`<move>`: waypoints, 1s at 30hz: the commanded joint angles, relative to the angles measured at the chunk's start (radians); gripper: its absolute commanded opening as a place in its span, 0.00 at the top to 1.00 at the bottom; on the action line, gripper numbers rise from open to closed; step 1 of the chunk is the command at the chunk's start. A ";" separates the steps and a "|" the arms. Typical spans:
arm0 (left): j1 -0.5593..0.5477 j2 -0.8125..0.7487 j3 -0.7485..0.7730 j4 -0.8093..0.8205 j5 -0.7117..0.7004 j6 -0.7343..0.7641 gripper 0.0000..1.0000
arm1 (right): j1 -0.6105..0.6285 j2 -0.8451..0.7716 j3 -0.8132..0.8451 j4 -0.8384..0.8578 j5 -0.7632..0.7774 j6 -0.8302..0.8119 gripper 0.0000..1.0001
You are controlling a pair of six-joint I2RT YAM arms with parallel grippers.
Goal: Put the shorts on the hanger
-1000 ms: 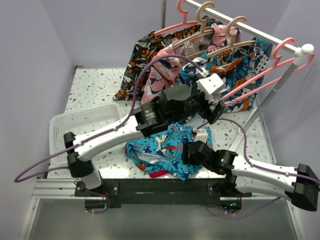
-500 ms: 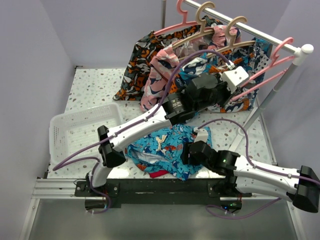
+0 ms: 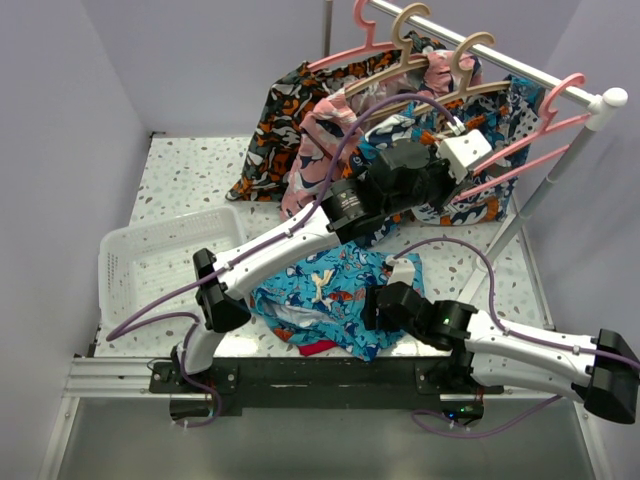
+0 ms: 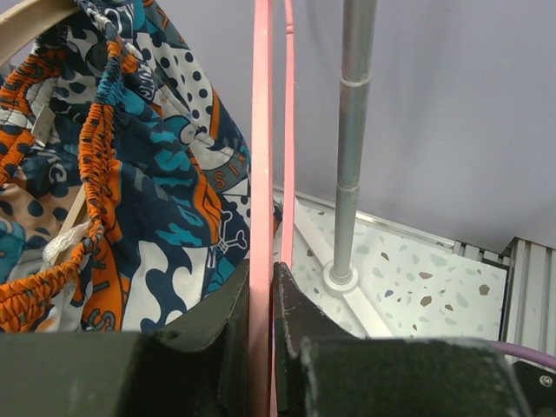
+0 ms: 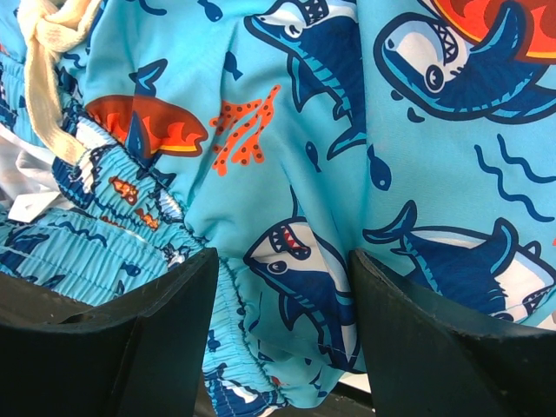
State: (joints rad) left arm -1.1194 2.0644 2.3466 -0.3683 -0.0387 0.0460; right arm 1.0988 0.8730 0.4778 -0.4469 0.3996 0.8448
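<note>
The shorts (image 3: 320,295), turquoise with a shark print, lie crumpled at the table's near middle. My right gripper (image 3: 385,300) rests over their right side. In the right wrist view its jaws (image 5: 282,261) stand wide apart, open, with the shorts' fabric (image 5: 330,130) bunched between them. The pink hanger (image 3: 540,125) hangs at the right end of the rail. My left gripper (image 3: 468,162) reaches up to its lower arm. In the left wrist view that gripper (image 4: 261,300) is shut on the hanger's thin pink bar (image 4: 261,130).
A metal rail (image 3: 500,55) carries wooden hangers (image 3: 420,30), another pink hanger (image 3: 360,30) and dark patterned garments (image 3: 290,110). The rack's post (image 4: 352,130) stands just right of the held bar. A white basket (image 3: 130,255) sits at the left. A red cloth (image 3: 318,348) peeks from under the shorts.
My left arm shifted a little to the right at the pink hanger, and its jaws closed on the hanger's bar. The right arm and the shorts stayed put.
</note>
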 commanded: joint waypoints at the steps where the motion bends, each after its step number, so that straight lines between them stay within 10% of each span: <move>1: 0.006 -0.021 0.016 0.037 0.000 0.015 0.88 | -0.001 0.007 0.005 0.025 -0.001 0.007 0.35; 3: 0.006 -0.029 0.011 0.055 -0.007 0.020 1.00 | -0.002 0.006 0.007 0.022 0.002 0.007 0.35; 30: 0.009 -0.332 -0.337 0.276 -0.092 0.003 1.00 | -0.001 -0.066 0.027 -0.085 0.079 -0.006 0.34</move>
State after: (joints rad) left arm -1.1191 1.8507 2.0483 -0.1818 -0.1303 0.0456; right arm 1.0988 0.8291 0.4778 -0.4850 0.4198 0.8440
